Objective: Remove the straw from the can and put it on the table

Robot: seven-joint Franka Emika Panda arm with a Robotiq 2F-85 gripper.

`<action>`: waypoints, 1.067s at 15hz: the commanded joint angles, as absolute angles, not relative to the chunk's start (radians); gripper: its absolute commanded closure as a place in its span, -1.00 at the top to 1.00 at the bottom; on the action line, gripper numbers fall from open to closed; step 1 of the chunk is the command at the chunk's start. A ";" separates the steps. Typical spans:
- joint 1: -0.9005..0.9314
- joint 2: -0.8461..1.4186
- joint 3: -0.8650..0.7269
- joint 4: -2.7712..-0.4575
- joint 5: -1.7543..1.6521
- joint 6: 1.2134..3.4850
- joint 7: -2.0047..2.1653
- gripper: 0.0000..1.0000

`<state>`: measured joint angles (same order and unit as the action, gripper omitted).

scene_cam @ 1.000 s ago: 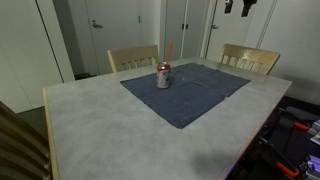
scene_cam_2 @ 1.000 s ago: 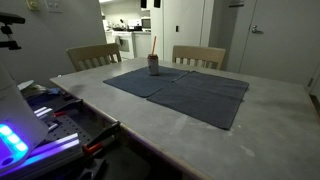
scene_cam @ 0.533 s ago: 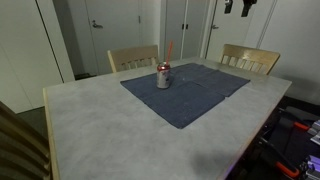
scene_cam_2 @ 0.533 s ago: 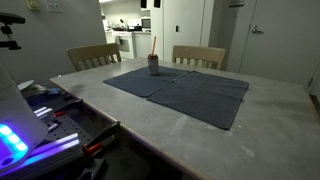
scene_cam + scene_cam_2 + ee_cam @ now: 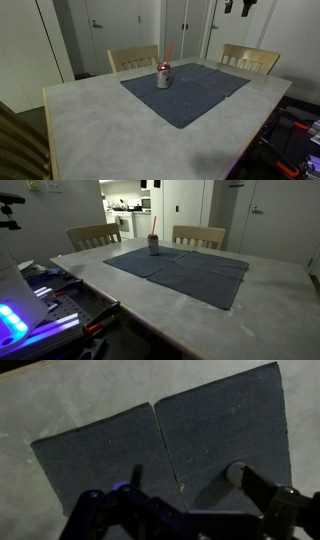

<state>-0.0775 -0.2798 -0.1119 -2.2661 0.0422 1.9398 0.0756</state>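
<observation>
The small silver can [image 5: 163,76] with a red top stands upright on the dark blue mat [image 5: 195,95] on the pale marble-like table [image 5: 100,125]. The red-orange straw [image 5: 169,50] sticks up out of it, leaning a little. Both exterior views show this; the can [image 5: 154,245] and straw [image 5: 153,225] are in from the mat's far edge. My gripper [image 5: 238,6] hangs high above the table, well away from the can. In the wrist view the gripper [image 5: 170,490] is open and empty, and the can [image 5: 237,473] appears from above near one finger. I cannot make out the straw there.
Two wooden chairs [image 5: 133,57] [image 5: 250,58] stand behind the table's far edge, and another chair [image 5: 20,140] is at the near corner. Lit equipment [image 5: 25,315] sits beside the table. Bare tabletop [image 5: 210,320] surrounds the mat [image 5: 190,268].
</observation>
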 commanded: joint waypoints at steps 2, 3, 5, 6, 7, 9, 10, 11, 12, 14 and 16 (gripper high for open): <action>-0.084 -0.273 -0.105 -2.261 0.056 1.940 0.073 1.00; -0.083 -0.264 -0.098 -2.256 0.046 1.942 0.085 1.00; -0.075 -0.255 -0.083 -2.245 0.038 1.952 0.095 1.00; -0.072 -0.252 -0.074 -2.240 0.035 1.954 0.102 1.00; -0.066 -0.238 -0.059 -2.222 0.032 1.961 0.120 1.00; -0.057 -0.207 -0.029 -2.181 0.016 1.967 0.165 1.00; -0.055 -0.191 -0.017 -2.157 0.004 1.967 0.189 1.00; -0.052 -0.167 -0.005 -2.121 -0.014 1.960 0.208 1.00; -0.050 -0.145 0.004 -2.091 -0.034 1.954 0.226 1.00; -0.045 -0.108 0.013 -2.039 -0.075 1.949 0.248 1.00; -0.040 -0.076 0.013 -2.000 -0.111 1.947 0.241 1.00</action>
<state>-0.0431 -0.1502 0.0096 -2.0846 -0.0677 1.9647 0.2363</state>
